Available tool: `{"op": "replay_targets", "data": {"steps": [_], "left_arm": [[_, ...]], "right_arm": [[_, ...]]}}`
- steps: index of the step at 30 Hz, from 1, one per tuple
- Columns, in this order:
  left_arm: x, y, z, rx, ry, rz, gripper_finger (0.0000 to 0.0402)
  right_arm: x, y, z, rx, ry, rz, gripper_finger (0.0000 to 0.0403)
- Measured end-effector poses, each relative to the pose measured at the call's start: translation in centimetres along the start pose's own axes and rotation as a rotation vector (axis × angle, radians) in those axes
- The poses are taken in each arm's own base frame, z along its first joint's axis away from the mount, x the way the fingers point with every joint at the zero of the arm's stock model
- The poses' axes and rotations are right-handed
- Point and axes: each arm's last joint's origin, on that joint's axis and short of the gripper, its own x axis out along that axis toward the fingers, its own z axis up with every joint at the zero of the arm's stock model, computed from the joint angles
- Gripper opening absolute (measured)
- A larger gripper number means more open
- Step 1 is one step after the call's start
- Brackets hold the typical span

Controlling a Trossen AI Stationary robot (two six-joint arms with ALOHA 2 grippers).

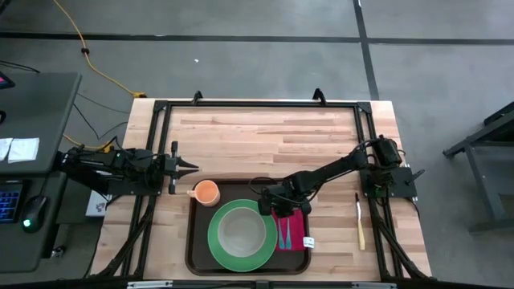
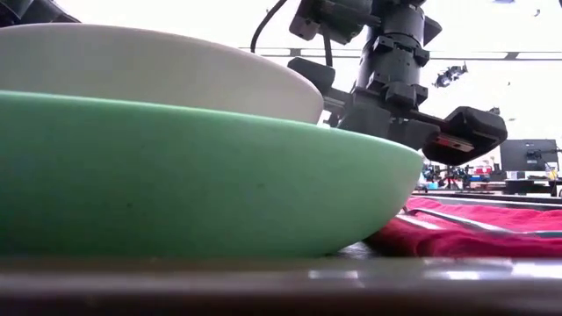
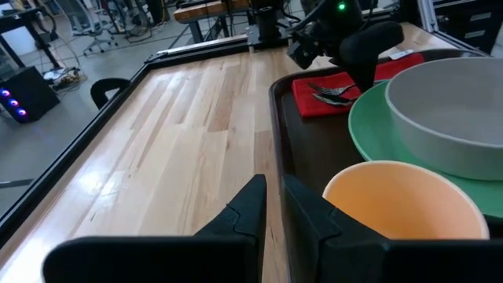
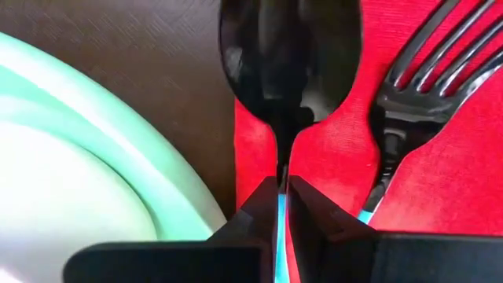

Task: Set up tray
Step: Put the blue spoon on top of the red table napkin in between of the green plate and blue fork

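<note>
One tray [image 1: 193,241] is lying on the table [image 1: 257,136], one only. One green plate [image 1: 218,247] is sitting in it, and one pale bowl [image 1: 238,230] is resting on that plate. One orange cup [image 1: 206,193] is standing just ahead of the left gripper [image 1: 191,167]. One red napkin [image 1: 295,234] is lying under the right gripper [image 1: 279,210], carrying one spoon [image 4: 289,63] and one fork [image 4: 416,86]. One further utensil [image 1: 360,222] is lying on the wood beside the right arm's base. Two arms are showing, each with one gripper.
</note>
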Motion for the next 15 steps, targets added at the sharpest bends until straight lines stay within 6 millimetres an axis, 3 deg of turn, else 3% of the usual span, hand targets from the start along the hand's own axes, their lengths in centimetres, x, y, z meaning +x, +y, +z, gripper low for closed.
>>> {"op": "replay_targets", "data": {"steps": [15], "left_arm": [[0.00,-0.06,0.00,0.000,-0.003,-0.021,0.0074]], "right_arm": [[0.26,-0.52,0.39,0.011,0.000,-0.016,0.0007]]}}
